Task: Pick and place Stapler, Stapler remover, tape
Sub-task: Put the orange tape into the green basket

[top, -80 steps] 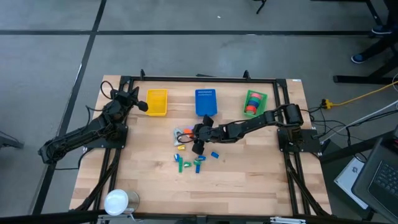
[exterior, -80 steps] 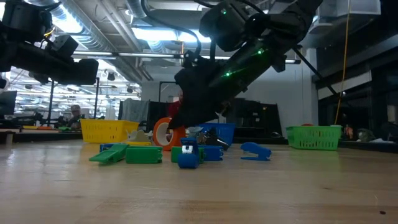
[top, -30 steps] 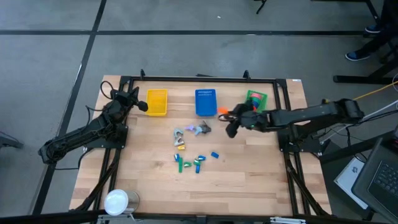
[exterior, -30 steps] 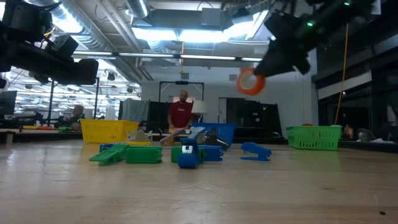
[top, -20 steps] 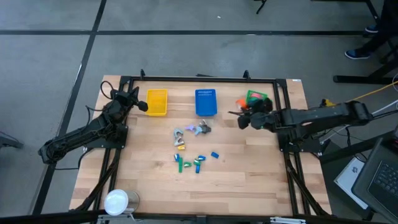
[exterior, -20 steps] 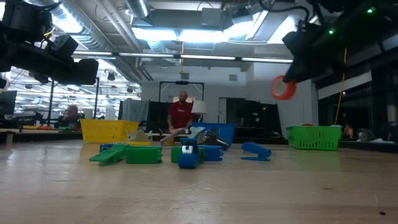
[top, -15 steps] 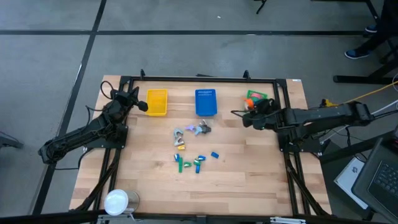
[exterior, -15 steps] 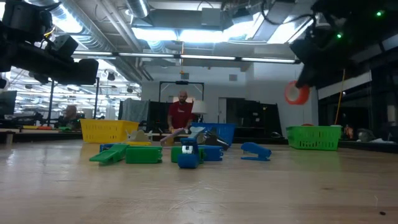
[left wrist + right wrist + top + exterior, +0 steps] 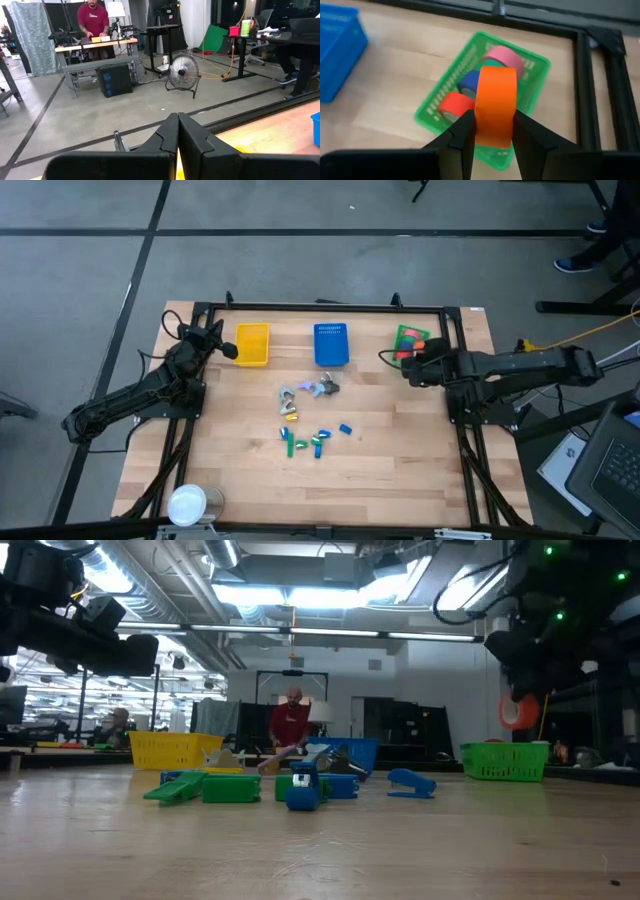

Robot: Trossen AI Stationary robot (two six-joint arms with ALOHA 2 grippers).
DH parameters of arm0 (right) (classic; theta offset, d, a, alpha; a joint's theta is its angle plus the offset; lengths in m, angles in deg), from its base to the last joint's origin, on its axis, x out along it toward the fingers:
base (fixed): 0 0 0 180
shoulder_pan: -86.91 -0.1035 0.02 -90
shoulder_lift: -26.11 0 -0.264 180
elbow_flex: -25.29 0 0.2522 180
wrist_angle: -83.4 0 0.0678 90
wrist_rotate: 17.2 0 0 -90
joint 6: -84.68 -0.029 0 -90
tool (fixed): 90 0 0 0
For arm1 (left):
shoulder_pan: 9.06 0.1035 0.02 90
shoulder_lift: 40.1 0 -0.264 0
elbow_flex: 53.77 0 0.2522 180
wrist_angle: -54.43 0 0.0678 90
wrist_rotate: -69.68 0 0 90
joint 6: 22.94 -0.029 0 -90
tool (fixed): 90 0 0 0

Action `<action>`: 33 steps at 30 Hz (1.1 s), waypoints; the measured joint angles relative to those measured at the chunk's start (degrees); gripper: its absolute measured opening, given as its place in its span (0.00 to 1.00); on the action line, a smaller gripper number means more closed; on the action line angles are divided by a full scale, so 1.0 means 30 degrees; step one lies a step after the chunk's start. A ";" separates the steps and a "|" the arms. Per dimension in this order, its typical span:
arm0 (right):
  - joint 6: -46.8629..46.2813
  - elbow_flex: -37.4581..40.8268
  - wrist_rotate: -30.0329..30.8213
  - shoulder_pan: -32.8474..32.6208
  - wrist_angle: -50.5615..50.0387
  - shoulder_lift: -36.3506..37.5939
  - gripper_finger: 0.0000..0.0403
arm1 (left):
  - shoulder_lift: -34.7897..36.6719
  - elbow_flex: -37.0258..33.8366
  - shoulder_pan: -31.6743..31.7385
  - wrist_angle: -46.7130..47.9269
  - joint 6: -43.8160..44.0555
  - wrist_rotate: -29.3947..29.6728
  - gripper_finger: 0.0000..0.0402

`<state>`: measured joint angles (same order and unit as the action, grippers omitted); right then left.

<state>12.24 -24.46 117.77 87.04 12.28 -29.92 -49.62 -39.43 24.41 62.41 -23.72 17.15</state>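
Right pincer (image 9: 492, 132) grips upright orange tape roll (image 9: 496, 105), seemingly above green basket (image 9: 535, 67).

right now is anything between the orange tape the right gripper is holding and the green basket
Nothing visible does. The right gripper holds the orange tape in the air over the green basket, with open air below it. Pink, blue and red rolls already lie inside, so it would land on or among them.

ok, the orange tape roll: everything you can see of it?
The orange tape roll is a plain, matte-looking ring, held on edge with the right gripper jaws shut on its flat sides. It hangs in the air above the green basket, which already holds pink, blue and red rolls. Nothing else touches it.
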 joint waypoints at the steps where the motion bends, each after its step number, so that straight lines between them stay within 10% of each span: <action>1: -0.0483 0.0185 -0.0006 0.0146 -0.0182 0.0000 0.27 | 0.0000 -0.0001 0.0000 -0.0001 -0.0004 -0.0006 0.00; 33: -0.2223 0.1800 -0.0663 0.1702 0.2173 -0.0029 0.33 | 0.0000 0.0000 -0.0001 -0.0001 -0.0004 -0.0007 0.00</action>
<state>5.57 -19.06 115.78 92.14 18.80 -30.00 -49.62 -39.43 24.41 62.41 -23.73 17.13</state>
